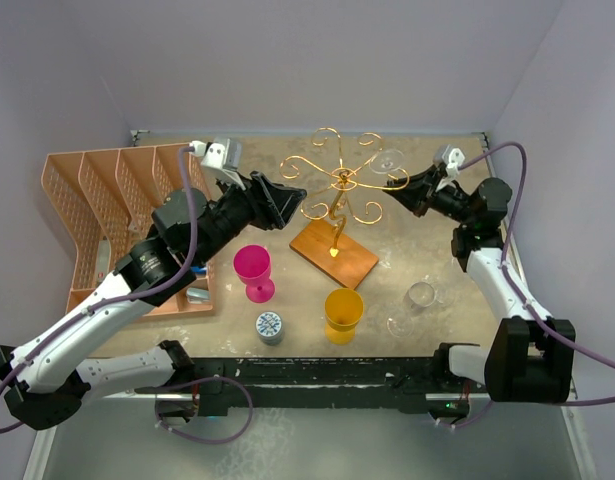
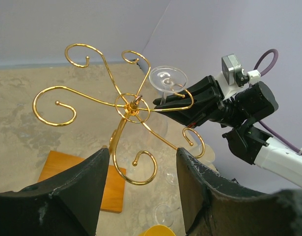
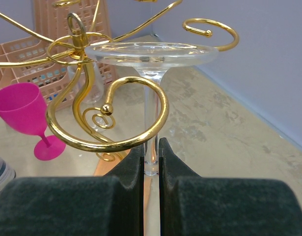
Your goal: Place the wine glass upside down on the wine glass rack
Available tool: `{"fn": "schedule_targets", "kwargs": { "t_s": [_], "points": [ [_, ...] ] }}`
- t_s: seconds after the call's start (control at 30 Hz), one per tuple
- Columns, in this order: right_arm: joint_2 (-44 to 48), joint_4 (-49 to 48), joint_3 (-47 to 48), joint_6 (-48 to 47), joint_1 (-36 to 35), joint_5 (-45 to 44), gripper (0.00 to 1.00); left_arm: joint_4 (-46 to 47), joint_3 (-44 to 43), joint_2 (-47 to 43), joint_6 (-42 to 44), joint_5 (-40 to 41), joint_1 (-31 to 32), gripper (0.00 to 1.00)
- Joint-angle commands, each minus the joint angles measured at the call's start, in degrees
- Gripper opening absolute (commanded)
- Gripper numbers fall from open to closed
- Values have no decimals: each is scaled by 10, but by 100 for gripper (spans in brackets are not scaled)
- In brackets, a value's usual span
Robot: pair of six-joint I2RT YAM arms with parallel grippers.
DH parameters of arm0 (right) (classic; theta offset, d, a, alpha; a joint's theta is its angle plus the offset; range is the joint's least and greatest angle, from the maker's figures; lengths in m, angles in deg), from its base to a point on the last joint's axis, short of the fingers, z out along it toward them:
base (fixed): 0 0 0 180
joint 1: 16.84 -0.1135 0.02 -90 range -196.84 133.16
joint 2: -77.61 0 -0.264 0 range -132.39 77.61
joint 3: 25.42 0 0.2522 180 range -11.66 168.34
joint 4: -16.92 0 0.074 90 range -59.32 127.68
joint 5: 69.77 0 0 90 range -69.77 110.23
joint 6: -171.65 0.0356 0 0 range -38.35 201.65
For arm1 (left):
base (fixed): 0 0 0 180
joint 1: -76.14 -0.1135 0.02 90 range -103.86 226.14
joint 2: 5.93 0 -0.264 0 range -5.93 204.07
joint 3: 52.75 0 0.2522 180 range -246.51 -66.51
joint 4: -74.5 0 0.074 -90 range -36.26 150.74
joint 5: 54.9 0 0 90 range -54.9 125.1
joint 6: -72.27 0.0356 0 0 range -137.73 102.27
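R gripper [image 3: 151, 147] pinched on wine glass [image 3: 151, 54] stem, foot up, axis vertical, just ahead at wine glass rack [image 3: 111, 142] scroll; L gripper [image 2: 142, 160] wide, farther off, so I'd finish w/ R.

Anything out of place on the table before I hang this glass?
The wine glass, inverted in the right gripper, sits straight at the wine glass rack. One oddity: another clear glass on the table nearby seems to lie on its side, though it is too faint to be sure.
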Motion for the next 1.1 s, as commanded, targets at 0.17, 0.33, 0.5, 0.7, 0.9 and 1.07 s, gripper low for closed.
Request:
{"fn": "schedule_targets", "kwargs": {
  "t_s": [0.17, 0.33, 0.5, 0.7, 0.9, 1.07],
  "points": [
    [21, -6, 31, -7, -6, 65, 0, 7, -19, -9, -6, 7, 2, 54],
    [57, 2, 13, -11, -10, 41, 0, 5, -18, -10, -9, 10, 2, 54],
    [92, -33, -19, 27, -10, 4, 0, 12, -5, -17, -17, 13, 2, 54],
    [134, -33, -47, 40, -10, -58, 0, 14, -2, -22, -18, 13, 2, 54],
    [165, -71, -78, 60, -10, -113, 0, 13, -1, -24, -22, 15, 2, 54],
    [159, -46, -76, 53, -11, -174, 0, 13, 4, -31, -25, 17, 2, 54]
  ]
}}
